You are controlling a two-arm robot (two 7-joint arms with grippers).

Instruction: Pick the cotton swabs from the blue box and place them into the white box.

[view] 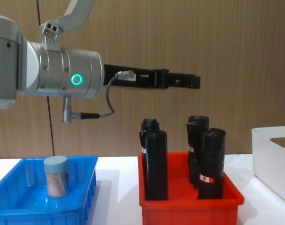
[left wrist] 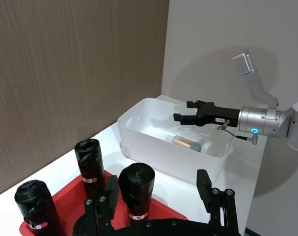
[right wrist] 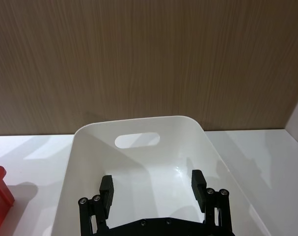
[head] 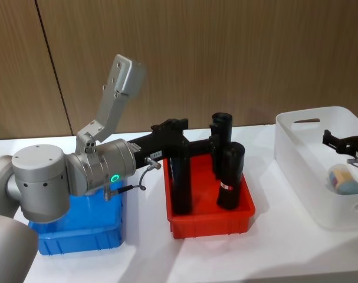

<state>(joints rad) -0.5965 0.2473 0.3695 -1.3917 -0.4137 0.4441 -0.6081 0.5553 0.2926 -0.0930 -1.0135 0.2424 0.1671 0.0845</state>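
Swab tub (view: 55,176) stands upright in the blue box (view: 76,206), long axis vertical and pale blue lid on top. It sits on the floor of the box, right of its middle. Swab sticks show through the clear wall. No writing on it can be read.

2nd tub (head: 345,178) lies on its side on the floor of the white box (head: 296,171), long axis level. It runs roughly along the box's length, with the lid end toward the near wall. A pinkish label shows on its side, but the text is illegible.

On the table (head: 285,253), the blue box sits by the left edge and the white box by the right edge. A red bin (head: 211,227) sits between them.

Left arm: the wrist is held level above the blue box, with a green ring light lit. The left gripper (view: 191,81) reaches out level over the red bin, above the tops of 4 black cylinders (view: 154,159) and clear of them. Its fingers are apart, with nothing between them.

Right arm: it is also held level. The right gripper (right wrist: 152,184) is over the white box, above the 2nd tub and clear of it. Its fingers are apart and empty.

Each cylinder carries a small white and red label, too small to read. A small white tag on each gripper body is also illegible.
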